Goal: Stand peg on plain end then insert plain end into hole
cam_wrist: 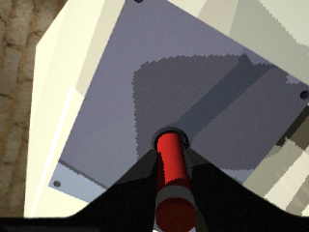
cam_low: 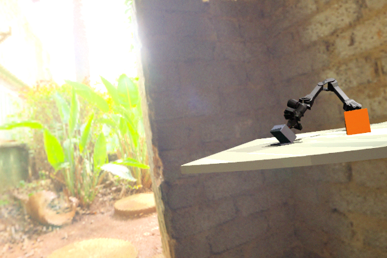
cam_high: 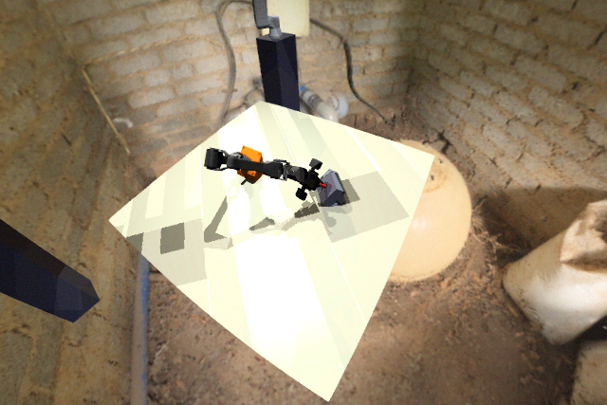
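The red peg (cam_high: 321, 185) (cam_wrist: 172, 157) is held by my gripper (cam_high: 319, 184) (cam_wrist: 170, 157), which is shut on it. In the wrist view its white band, now in shade, is near the end closest to the camera. Its plain end points away, toward the sloped grey panel (cam_high: 333, 188) (cam_low: 283, 133) (cam_wrist: 106, 92). That end is within the outline of the hole's rim (cam_wrist: 155, 141). How deep it reaches is hidden. The fingertips are close in front of the panel's face, one on each side of the peg.
The panel stands on the pale table (cam_high: 274, 292) (cam_low: 237, 158), with small dark dots near its corners. An orange block (cam_high: 251, 154) (cam_low: 357, 121) is by the arm's base. A grey arm (cam_high: 259, 1) on a dark pillar (cam_high: 279, 72) stands behind the table.
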`<state>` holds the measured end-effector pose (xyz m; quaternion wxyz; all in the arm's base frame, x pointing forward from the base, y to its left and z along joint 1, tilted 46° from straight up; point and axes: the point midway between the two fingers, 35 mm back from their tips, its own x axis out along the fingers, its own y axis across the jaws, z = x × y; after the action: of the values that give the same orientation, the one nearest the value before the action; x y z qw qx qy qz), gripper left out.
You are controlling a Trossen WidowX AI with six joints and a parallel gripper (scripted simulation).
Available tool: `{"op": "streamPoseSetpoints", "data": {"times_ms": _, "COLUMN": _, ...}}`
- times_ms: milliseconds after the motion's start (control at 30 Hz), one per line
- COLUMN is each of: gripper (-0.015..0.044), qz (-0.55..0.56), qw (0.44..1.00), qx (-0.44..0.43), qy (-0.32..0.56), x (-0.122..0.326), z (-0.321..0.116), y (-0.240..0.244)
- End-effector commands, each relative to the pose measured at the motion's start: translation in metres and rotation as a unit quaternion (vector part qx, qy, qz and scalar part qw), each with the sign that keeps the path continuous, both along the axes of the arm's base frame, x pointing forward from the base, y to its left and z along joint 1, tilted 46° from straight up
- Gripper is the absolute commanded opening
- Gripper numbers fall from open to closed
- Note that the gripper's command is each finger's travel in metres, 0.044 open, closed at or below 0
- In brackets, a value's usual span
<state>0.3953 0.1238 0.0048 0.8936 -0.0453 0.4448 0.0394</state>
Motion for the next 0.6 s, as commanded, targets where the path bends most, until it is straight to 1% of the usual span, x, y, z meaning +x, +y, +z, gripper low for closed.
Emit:
{"op": "streamPoseSetpoints", "data": {"times_ms": 0, "gripper": 0.0, "qz": 0.0, "qw": 1.0, "qx": 0.0, "qy": 0.0, "x": 0.0, "z": 0.0, "y": 0.0}}
{"op": "streamPoseSetpoints", "data": {"times_ms": 233, "gripper": 0.0, "qz": 0.0, "qw": 1.0, "qx": 0.0, "qy": 0.0, "x": 0.0, "z": 0.0, "y": 0.0}}
{"op": "streamPoseSetpoints", "data": {"times_ms": 567, "gripper": 0.0263, "qz": 0.0, "qw": 1.0, "qx": 0.0, "qy": 0.0, "x": 0.0, "z": 0.0, "y": 0.0}}
